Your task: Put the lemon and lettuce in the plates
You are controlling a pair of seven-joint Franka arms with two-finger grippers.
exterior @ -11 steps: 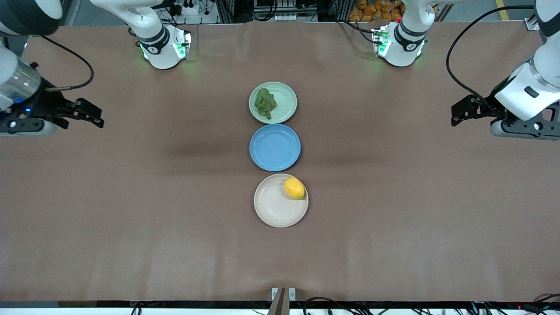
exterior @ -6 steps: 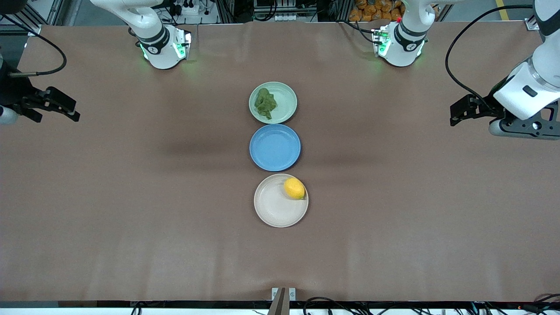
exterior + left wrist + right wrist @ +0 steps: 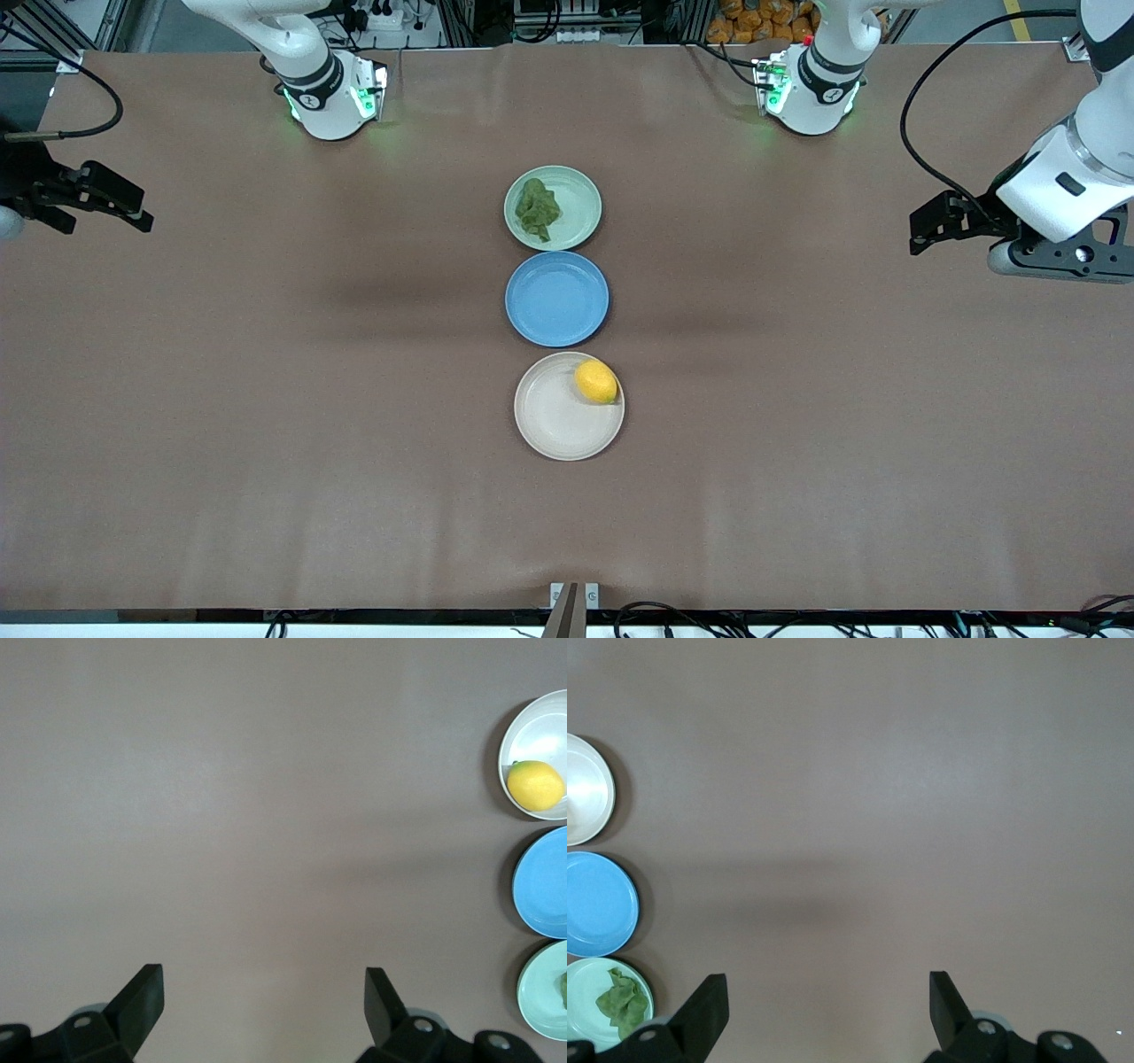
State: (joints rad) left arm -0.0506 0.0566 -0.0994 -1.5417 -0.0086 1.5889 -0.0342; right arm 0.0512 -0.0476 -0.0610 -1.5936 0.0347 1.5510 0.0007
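Observation:
The lettuce (image 3: 538, 210) lies in the mint green plate (image 3: 578, 206), the plate farthest from the front camera. The lemon (image 3: 595, 381) lies in the beige plate (image 3: 554, 425), the nearest one. My left gripper (image 3: 923, 232) is open and empty, up over bare table at the left arm's end. My right gripper (image 3: 133, 206) is open and empty over the right arm's end. The left wrist view shows its own open gripper (image 3: 264, 983), the lemon (image 3: 534, 785) and beige plate (image 3: 532, 725). The right wrist view shows its open gripper (image 3: 828, 985), the lettuce (image 3: 623, 1002) and mint plate (image 3: 585, 983).
A bright blue plate (image 3: 556, 298) sits between the two plates, with nothing in it. It also shows in the left wrist view (image 3: 545, 881) and the right wrist view (image 3: 598, 904). Both arm bases stand along the table edge farthest from the front camera. Cables hang near each wrist.
My right gripper has drawn back toward the right arm's end of the table, partly leaving the front view. My left gripper has not moved. The lemon, lettuce and plates have not moved.

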